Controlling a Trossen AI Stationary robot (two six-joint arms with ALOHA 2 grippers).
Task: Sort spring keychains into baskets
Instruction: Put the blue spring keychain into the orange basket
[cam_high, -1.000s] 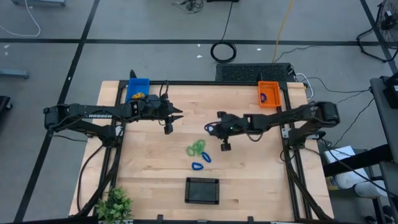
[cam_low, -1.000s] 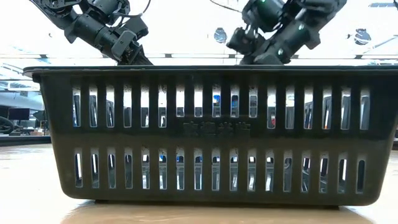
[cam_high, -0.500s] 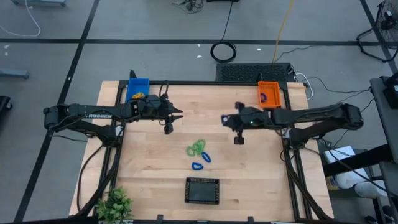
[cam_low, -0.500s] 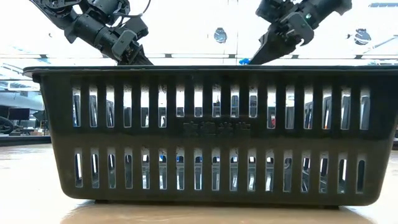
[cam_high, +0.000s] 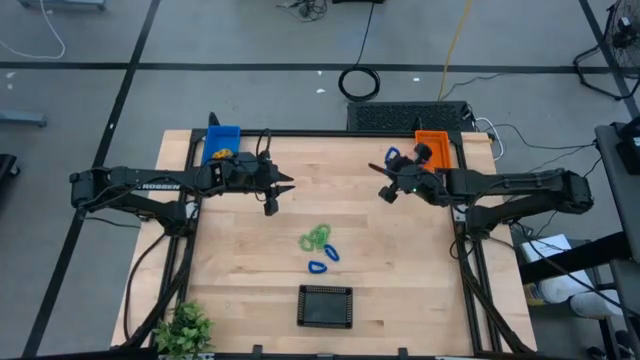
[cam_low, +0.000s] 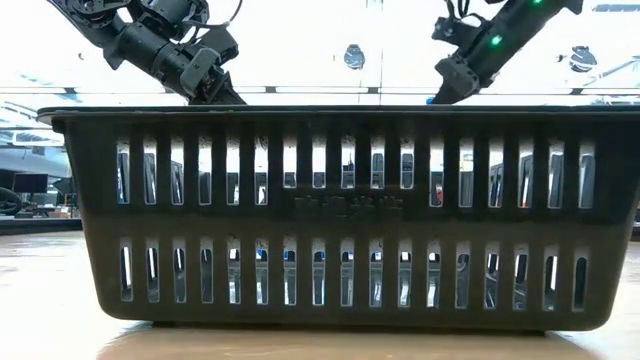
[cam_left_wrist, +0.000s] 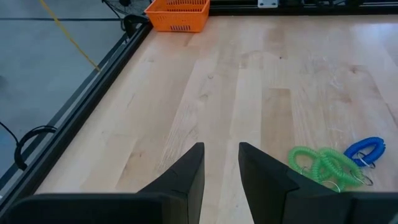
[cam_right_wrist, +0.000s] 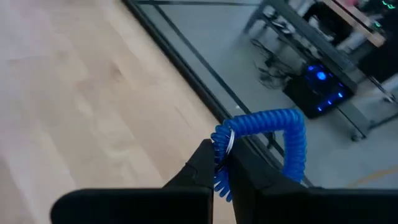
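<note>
My right gripper (cam_high: 397, 166) hangs above the table's far right part, just left of the orange basket (cam_high: 433, 152), and is shut on a blue spring keychain (cam_right_wrist: 267, 127). My left gripper (cam_left_wrist: 221, 167) waits at the far left, open a little, with nothing between its fingers. On the wood at mid-table lie green spring keychains (cam_high: 316, 238) and two blue ones (cam_high: 322, 259). The blue basket (cam_high: 222, 143) stands at the far left corner with something yellow in it. The black basket (cam_high: 326, 306) stands at the near edge. My right gripper pinches the blue keychain between its two fingertips (cam_right_wrist: 205, 163), at the end of the coil beside the metal ring (cam_right_wrist: 227, 142). The coil loops out beyond the fingers and is lifted clear of the table.
A green plant (cam_high: 184, 328) stands at the near left corner. The black basket's slotted wall (cam_low: 340, 210) fills the low view. Bare wood lies between the two arms and around the keychains. A black frame rail runs along the table's edges.
My right gripper has risen and gone from mid-table toward the far right edge and the orange basket, rolling its wrist as it went. It has stayed shut on the blue keychain, which it has carried clear of the table.
</note>
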